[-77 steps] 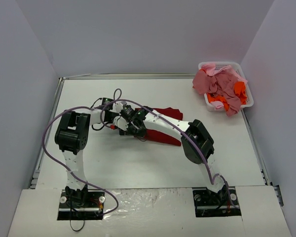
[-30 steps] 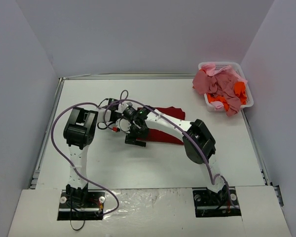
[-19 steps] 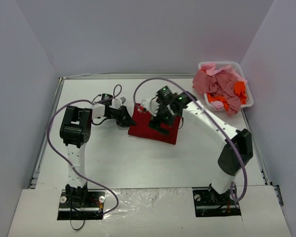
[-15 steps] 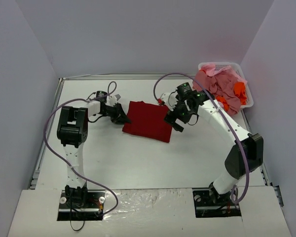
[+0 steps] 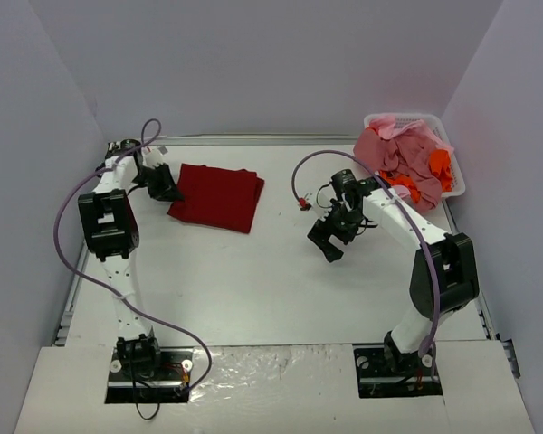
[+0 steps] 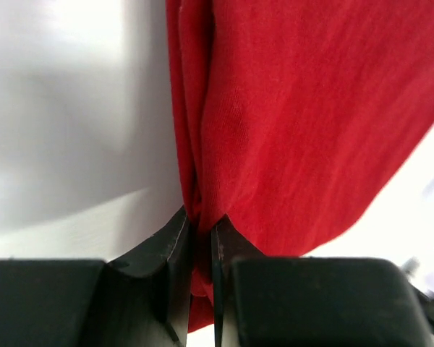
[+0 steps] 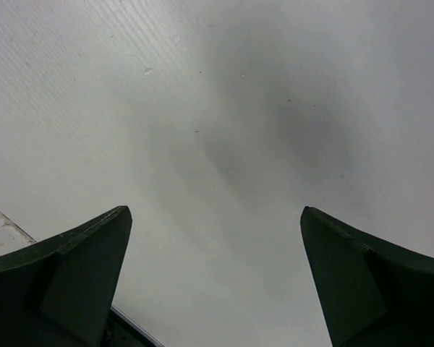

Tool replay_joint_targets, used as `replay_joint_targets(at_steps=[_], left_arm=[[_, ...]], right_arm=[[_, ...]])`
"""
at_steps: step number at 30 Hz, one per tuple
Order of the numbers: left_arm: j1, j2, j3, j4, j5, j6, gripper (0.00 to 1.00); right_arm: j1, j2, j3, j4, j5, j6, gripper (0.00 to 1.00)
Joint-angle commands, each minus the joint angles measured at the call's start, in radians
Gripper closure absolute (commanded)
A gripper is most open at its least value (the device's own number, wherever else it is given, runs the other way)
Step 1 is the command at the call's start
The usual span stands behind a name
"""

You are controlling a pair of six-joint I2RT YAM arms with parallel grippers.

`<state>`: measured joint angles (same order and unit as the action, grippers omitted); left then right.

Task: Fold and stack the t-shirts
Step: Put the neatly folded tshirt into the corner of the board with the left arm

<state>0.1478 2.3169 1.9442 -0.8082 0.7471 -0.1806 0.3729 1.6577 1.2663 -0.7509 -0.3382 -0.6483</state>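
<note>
A folded dark red t-shirt [image 5: 218, 196] lies at the table's back left. My left gripper [image 5: 166, 187] is shut on its left edge; in the left wrist view the red cloth [image 6: 289, 123] is pinched between the two black fingers [image 6: 172, 249]. More t-shirts [image 5: 403, 163], pink, salmon and bright orange, are heaped in the white basket at the back right. My right gripper [image 5: 327, 245] hovers over bare table right of centre, jaws wide open. In the right wrist view the right gripper [image 7: 217, 217] has only white table between its fingers.
The white plastic basket [image 5: 454, 177] stands at the back right corner against the right wall. White walls close in the table on three sides. A purple cable [image 5: 300, 178] loops off the right arm above the table.
The left gripper has dragged the folded dark red t-shirt from the table's centre to the back left. The right gripper has let go of it, opened wide and drawn away to the right.
</note>
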Motion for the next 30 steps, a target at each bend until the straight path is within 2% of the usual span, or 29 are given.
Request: replay_joint_targets(at_steps=[1,6,15,30], left_arm=[[0.090,0.035,0.172,-0.213,-0.147,0.154,0.97],[0.180,0.110,0.331,-0.278,-0.210,0.234,0.97],[0.260,0.147,0.387,-0.264,-0.310,0.288,0.98],[0.263,0.170,0.507,-0.214,-0.448,0.319,0.98]], right_arm=[[-0.009,0.022,0.025,-0.025,-0.042,0.004,0.00],[-0.029,-0.002,0.004,-0.024,-0.067,-0.005,0.00],[-0.054,-0.018,-0.004,-0.022,-0.097,-0.013,0.00],[-0.068,0.010,-0.005,-0.018,-0.102,-0.017,0.00]])
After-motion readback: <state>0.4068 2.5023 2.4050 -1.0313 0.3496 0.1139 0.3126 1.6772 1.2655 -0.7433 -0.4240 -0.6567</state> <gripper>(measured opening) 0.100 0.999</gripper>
